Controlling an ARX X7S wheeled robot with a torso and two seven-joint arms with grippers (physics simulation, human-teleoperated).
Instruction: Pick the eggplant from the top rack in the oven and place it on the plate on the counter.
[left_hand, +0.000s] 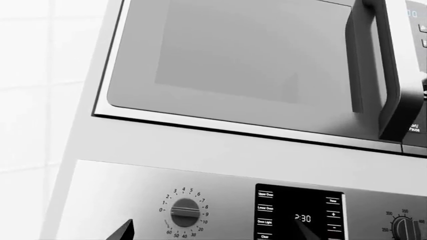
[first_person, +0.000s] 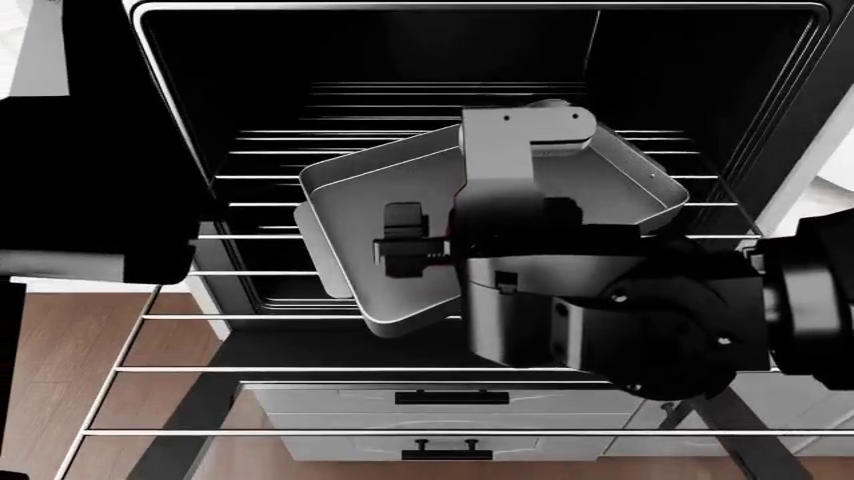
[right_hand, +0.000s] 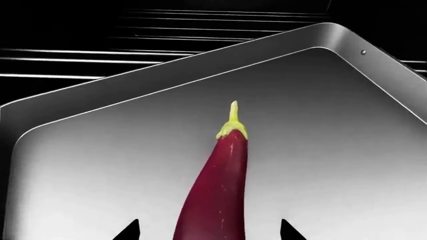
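Eggplant (right_hand: 217, 190): slender, glossy dark purple-magenta, yellow-green stem tip pointing toward the oven's dark back, lying flat on the grey baking tray (right_hand: 333, 150) (in the head view it is hidden behind the arm). Top rack (first_person: 267, 180): thin parallel silvery bars, bearing the tray, which sits askew on it. Oven (first_person: 200, 100): black, dark interior, standing open, the top rack pulled forward.

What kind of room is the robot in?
It looks like a kitchen. There is a big oven with its door open and wire racks inside, a microwave above the oven's dials, and an eggplant lying on a baking tray.
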